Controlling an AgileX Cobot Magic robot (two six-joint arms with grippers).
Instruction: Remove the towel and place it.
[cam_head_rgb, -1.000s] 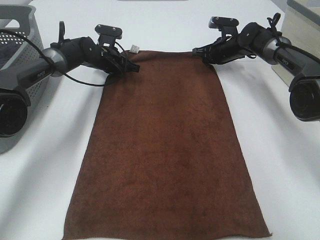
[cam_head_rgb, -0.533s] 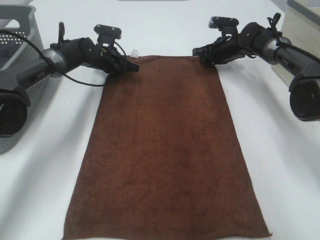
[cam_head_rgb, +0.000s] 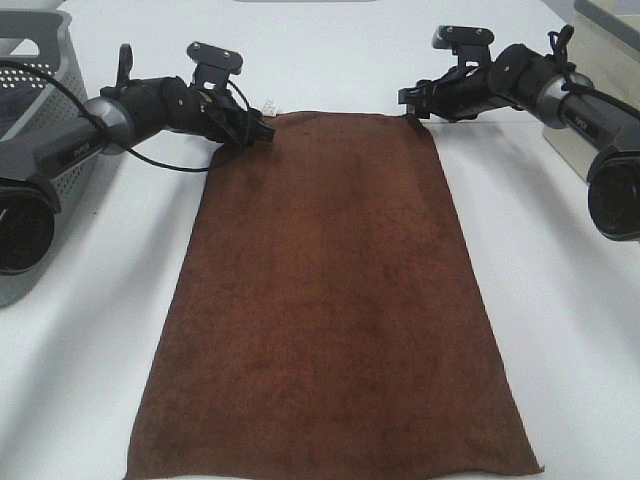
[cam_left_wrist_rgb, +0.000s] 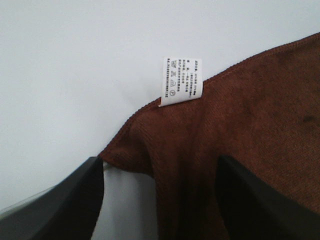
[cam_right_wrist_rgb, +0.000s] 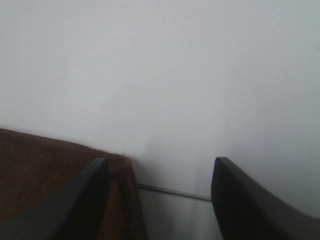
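The dark reddish-brown towel (cam_head_rgb: 330, 300) lies spread flat on the white table, long side running from far to near. Its white tag (cam_head_rgb: 270, 102) sticks out at the far left corner. My left gripper (cam_head_rgb: 260, 129) sits low at that corner, jaws apart. In the left wrist view the towel corner (cam_left_wrist_rgb: 225, 130) with the tag (cam_left_wrist_rgb: 182, 80) lies loosely between the open fingers (cam_left_wrist_rgb: 75, 200). My right gripper (cam_head_rgb: 410, 99) hovers just off the far right corner, open. In the right wrist view the towel corner (cam_right_wrist_rgb: 50, 170) lies beside one finger (cam_right_wrist_rgb: 80, 200), with bare table in the gap.
A grey perforated basket (cam_head_rgb: 45, 60) stands at the far left behind the left arm. A pale box (cam_head_rgb: 600, 50) sits at the far right edge. White tabletop (cam_head_rgb: 560, 330) runs along both sides of the towel.
Both grippers went from shut on the towel's far corners to open, letting the corners go. The right gripper drew slightly up and away to the right; the towel's far edge settled flat.
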